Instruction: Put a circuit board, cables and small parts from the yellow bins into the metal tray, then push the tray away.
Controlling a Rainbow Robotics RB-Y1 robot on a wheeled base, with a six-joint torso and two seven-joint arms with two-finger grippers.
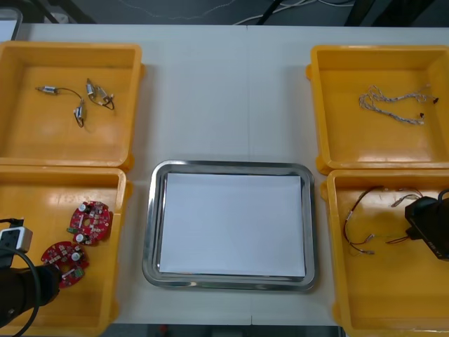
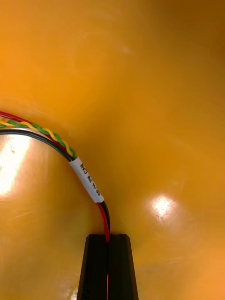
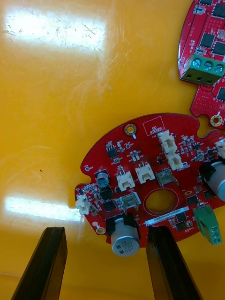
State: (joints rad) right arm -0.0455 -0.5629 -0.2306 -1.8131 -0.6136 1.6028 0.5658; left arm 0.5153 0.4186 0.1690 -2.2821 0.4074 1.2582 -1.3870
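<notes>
My right gripper [image 2: 107, 241] is shut on a red and black cable [image 2: 87, 180] with a white label, low over the near right yellow bin [image 1: 351, 295]; in the front view the right gripper [image 1: 426, 223] sits among that bin's cables [image 1: 359, 223]. My left gripper [image 3: 105, 230] stands open in the near left yellow bin [image 1: 105, 309]. A round red circuit board [image 3: 150, 183] lies just ahead of its fingers, its edge and a grey capacitor between them. The front view shows the left gripper [image 1: 31, 282] beside two red boards [image 1: 64, 261]. The metal tray [image 1: 156, 232], white inside, holds nothing.
The far left yellow bin [image 1: 21, 147] holds small metal parts [image 1: 88, 102] with thin wires. Twisted whitish cables [image 1: 393, 107] lie in the far right yellow bin [image 1: 323, 140]. A second red board [image 1: 90, 223] lies next to the first.
</notes>
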